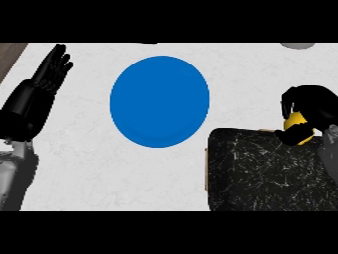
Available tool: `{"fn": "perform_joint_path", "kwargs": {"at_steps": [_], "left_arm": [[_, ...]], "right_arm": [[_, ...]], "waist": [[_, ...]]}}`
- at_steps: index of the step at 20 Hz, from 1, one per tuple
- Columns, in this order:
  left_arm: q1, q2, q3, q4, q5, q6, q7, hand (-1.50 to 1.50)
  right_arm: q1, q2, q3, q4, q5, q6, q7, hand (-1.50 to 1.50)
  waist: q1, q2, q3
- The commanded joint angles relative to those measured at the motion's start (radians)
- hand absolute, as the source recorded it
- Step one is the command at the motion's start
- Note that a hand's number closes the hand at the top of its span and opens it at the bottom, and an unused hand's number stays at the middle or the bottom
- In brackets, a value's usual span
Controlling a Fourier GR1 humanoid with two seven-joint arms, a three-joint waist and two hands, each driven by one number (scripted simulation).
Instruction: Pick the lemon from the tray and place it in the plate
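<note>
Head view: right hand (316,106) curls round lemon (298,130).

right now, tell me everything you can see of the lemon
The lemon is bright yellow, smooth-looking, and only partly visible: the right hand has black fingers curled round it, hiding most of its shape. It shows at the far right corner of the dark marbled tray, well apart from the blue plate.
</note>
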Motion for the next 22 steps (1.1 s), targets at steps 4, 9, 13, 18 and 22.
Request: {"fn": "perform_joint_path", "kwargs": {"at_steps": [4,9,13,18,22], "left_arm": [[-0.007,-0.002,0.004,0.013,0.009,-0.009,0.006,0.00],[0.025,-0.020,-0.006,-0.007,-0.011,0.012,0.001,0.00],[-0.013,-0.009,0.012,0.015,-0.021,0.026,0.025,0.00],[0.035,-0.028,0.013,0.050,-0.057,0.040,-0.036,0.00],[0.017,-0.014,0.037,0.016,-0.038,0.025,0.013,0.00]], "right_arm": [[-0.184,-0.120,-0.091,0.248,-0.069,-0.150,-0.442,1.50],[-0.299,-0.076,-0.140,0.393,-0.180,-0.167,-0.701,1.50],[-0.371,-0.008,-0.195,0.472,-0.304,-0.107,-0.842,1.50],[-0.544,0.058,-0.190,0.556,-0.345,0.027,-0.834,1.50],[-0.580,0.150,-0.161,0.610,-0.319,-0.009,-0.855,1.50]], "waist": [[0.004,0.001,-0.001],[-0.014,-0.013,-0.003],[-0.040,-0.018,-0.004],[-0.066,-0.027,-0.008],[-0.074,-0.030,-0.008]]}}
